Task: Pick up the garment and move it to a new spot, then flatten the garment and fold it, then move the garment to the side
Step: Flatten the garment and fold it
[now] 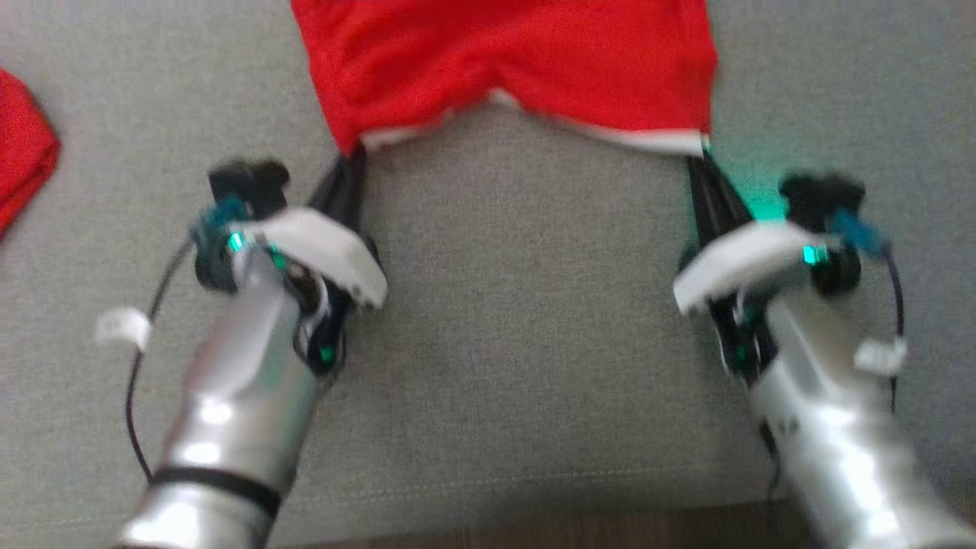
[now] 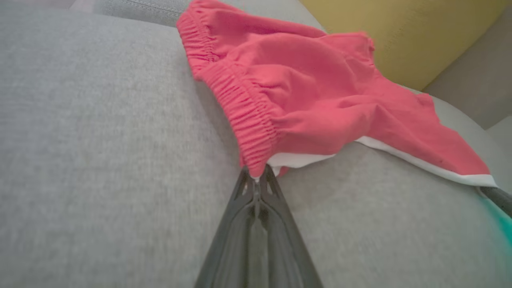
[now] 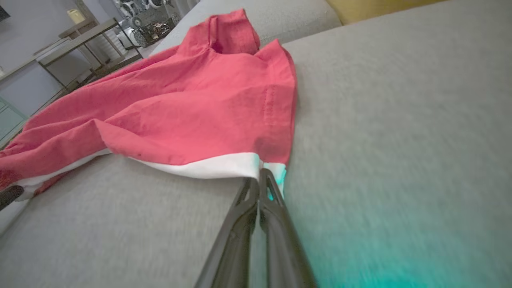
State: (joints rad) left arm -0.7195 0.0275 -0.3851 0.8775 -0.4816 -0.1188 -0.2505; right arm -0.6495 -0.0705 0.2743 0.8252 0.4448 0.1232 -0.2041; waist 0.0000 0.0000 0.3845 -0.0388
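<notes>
head view.
- item 1: red garment with white trim, at the far middle of the grey sofa seat. i see its near edge stretched between my two grippers.
- item 2: left gripper, fingers pinched tight on the garment's near left corner.
- item 3: right gripper, fingers pinched tight on the garment's near right corner.
- item 4: second red cloth at the seat's left edge, well apart from the garment.

left wrist view.
- i see my left fingers clamped where the gathered waistband meets the white trim. the garment lies rumpled behind them.
- a yellow cushion stands past the seat's far edge.

right wrist view.
- i see my right fingers clamped on the white-trimmed corner. the cloth runs off to this view's left in soft folds over the seat.
- shelving stands in the room beyond.
</notes>
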